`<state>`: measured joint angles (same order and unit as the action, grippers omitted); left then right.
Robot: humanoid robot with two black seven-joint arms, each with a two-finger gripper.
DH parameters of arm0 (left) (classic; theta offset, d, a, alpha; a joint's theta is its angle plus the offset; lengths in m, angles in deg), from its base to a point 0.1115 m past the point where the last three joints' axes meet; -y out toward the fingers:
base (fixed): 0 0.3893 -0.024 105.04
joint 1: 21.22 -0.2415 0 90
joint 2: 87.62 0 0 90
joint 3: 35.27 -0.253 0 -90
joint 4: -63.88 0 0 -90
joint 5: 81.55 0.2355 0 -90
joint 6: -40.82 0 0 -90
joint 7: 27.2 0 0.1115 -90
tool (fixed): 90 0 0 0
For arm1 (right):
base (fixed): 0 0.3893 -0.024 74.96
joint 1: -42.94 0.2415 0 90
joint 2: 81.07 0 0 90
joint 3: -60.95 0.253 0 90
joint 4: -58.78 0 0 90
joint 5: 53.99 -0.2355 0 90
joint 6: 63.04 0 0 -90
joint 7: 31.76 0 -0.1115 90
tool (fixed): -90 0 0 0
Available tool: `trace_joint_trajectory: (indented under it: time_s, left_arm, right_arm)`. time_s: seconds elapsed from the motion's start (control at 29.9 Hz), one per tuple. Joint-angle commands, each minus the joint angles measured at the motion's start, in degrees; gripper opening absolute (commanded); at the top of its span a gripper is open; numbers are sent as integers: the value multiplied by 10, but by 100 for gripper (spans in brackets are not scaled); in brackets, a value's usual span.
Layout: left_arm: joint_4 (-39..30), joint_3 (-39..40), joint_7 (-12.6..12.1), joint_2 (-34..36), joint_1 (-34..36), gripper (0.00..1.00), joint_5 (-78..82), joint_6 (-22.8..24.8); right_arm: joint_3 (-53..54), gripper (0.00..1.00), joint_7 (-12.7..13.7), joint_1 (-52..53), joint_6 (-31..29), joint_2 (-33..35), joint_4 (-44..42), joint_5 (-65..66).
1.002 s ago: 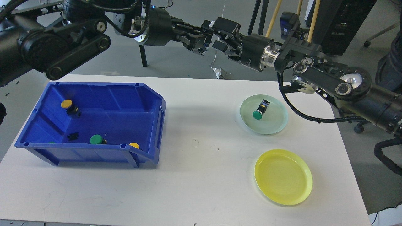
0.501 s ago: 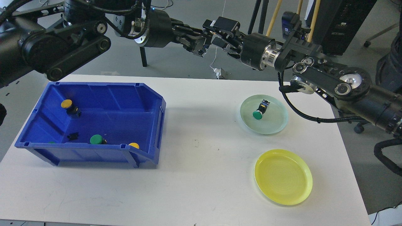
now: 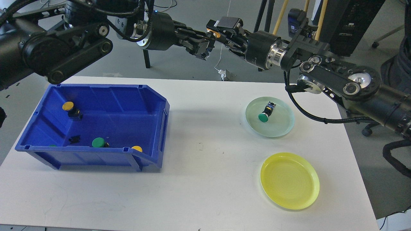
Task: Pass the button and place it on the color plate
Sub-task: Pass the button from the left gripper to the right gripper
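Note:
My left gripper (image 3: 205, 45) and right gripper (image 3: 220, 33) meet tip to tip high above the table's far edge. A yellow button (image 3: 214, 32) shows between them as a small orange-yellow patch. The left gripper is shut on its dark body; the right gripper's fingers are closed on the cap end. A green button (image 3: 263, 117) lies on the pale green plate (image 3: 282, 123). The yellow plate (image 3: 289, 180) holds nothing. The blue bin (image 3: 154, 106) holds a yellow button (image 3: 68, 106), a green button (image 3: 98, 142) and another yellow button (image 3: 137, 148).
The white table (image 3: 205, 179) carries the bin at the left and both plates at the right. A small black part (image 3: 74, 139) lies in the bin. Tripod legs and a black cabinet (image 3: 350, 22) stand behind the table.
My right gripper has barely moved, but its fingers have closed on the button. The yellow cap now shows between them. The left gripper has barely moved.

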<state>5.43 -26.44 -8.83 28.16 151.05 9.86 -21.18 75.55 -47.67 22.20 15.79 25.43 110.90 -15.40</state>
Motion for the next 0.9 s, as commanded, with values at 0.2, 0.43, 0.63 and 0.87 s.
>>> trace_joint_trajectory:
  time_s: [0.2, 0.43, 0.63, 0.87]
  left_arm:
    - [1, 0, -1, 0, -1, 17, 3, 0]
    - [1, 0, -1, -1, -1, 18, 3, 0]
    - [1, 0, -4, -2, -2, 45, 2, 0]
    - [2, 6, -8, -6, -2, 89, -4, 0]
  right_arm:
    - [0, 27, 1, 1, -7, -2, -2, 0]
    - [0, 25, 1, 1, -7, -1, -3, 0]
    - [0, 25, 1, 2, -7, -2, -3, -4]
    - [0, 25, 1, 7, -7, -2, -4, -4]
